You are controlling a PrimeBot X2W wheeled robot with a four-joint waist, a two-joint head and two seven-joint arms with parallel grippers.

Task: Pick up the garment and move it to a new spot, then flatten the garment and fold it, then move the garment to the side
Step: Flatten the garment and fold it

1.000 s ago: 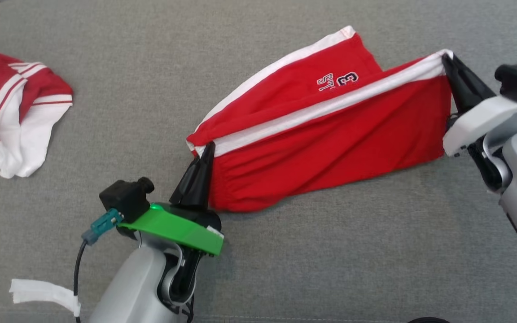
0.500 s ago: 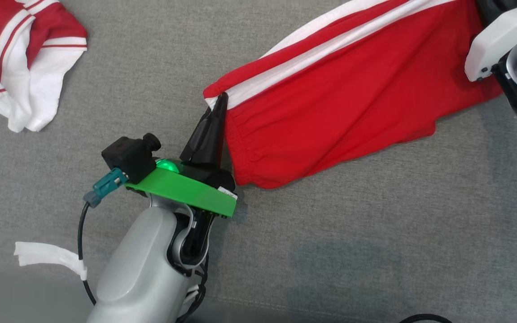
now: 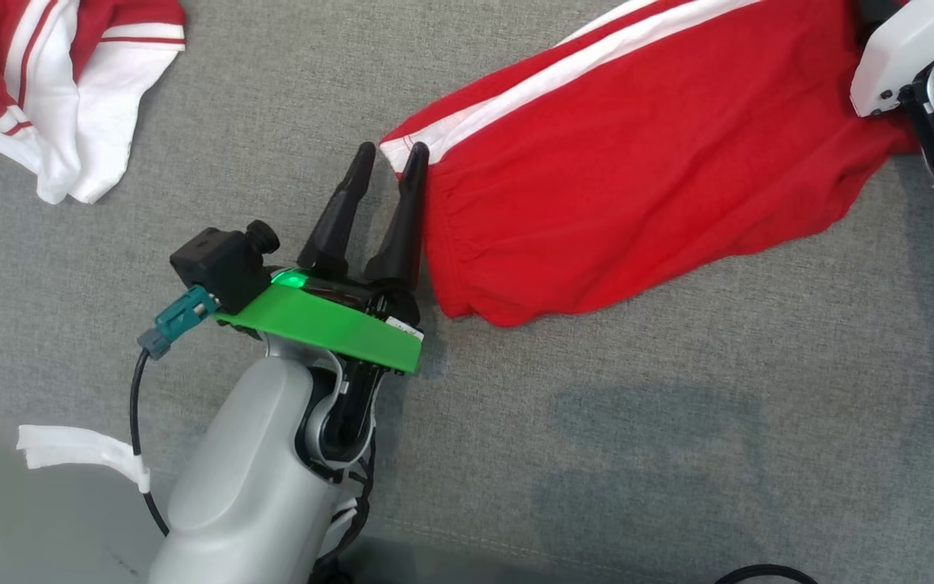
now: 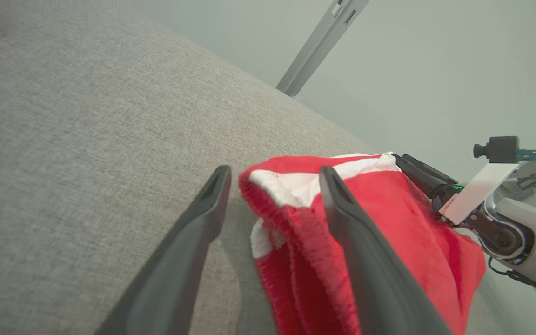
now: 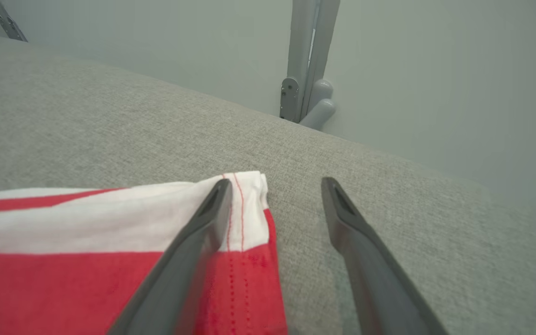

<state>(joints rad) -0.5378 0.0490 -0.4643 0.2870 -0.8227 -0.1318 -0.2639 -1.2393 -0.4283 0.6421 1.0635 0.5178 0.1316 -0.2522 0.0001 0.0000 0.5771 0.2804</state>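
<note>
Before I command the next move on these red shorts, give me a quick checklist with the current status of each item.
1. Left tool open: ok, jaws apart, with a corner of the shorts lying between them.
2. Right tool open: ok, jaws apart, with the white hem corner beside one finger.
3. Shorts resting on the grey surface: ok.
4. Shorts flat: not ok, creases run across the red panel.
5. Clear of the red-and-white garment: ok, it lies apart at the head view's upper left.
6. Shorts' far edge: cannot tell, cut off at the top of the head view.
</note>
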